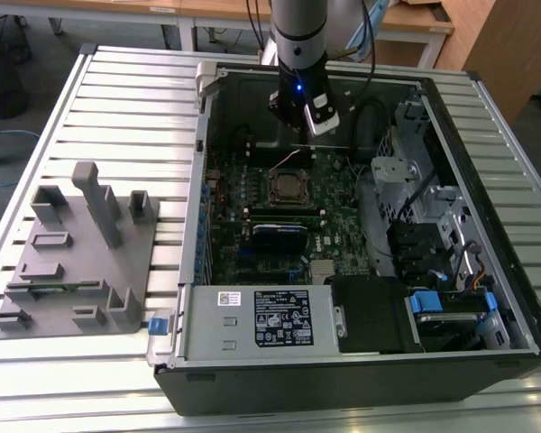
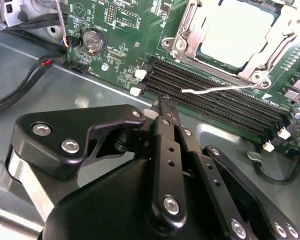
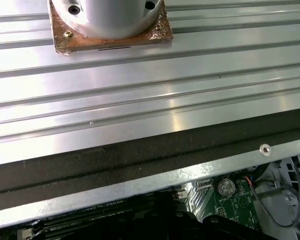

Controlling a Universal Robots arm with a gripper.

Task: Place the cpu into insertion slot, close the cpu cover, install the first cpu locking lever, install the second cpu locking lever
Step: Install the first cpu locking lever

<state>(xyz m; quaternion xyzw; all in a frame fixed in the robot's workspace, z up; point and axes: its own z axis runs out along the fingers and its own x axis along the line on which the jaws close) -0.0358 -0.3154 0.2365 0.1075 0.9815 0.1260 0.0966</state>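
Nearest in the exterior view, one power supply box (image 1: pixel 269 320) with a white label is seen against the near wall of an open computer case (image 1: pixel 487 135), which lies on a slatted metal worktop (image 1: pixel 117 99). One grey moulded fixture (image 1: pixel 77 257) is set on the worktop to the exterior view's left, well apart from the case. Inside, the green motherboard (image 1: pixel 343 203) is flanked on the exterior view's right by a metal drive cage (image 1: pixel 392 176) and black cables. The insertion slot (image 1: pixel 288 187) is found at the board's middle, with one thin wire lever (image 1: pixel 284 161) raised at its far side. The gripper (image 1: pixel 314 126) hangs over the far part of the case, beyond the slot.

Closest in the second wrist view are the black links of the gripper (image 2: pixel 162 102), whose fingers (image 2: pixel 165 130) are pressed together with nothing between them. Past the tip, long black memory slots (image 2: pixel 215 97) with two white clips at each end are crossed by the lever (image 2: pixel 215 90). Beyond them the cpu (image 2: pixel 235 30) is seated in the slot, framed by the cpu cover (image 2: pixel 186 35). One coin battery (image 2: pixel 93 41) is seen on the board.

Across the first wrist view the worktop's slats (image 3: pixel 140 100), the case rim (image 3: pixel 140 182) and the coin battery (image 3: pixel 225 186) are shown.
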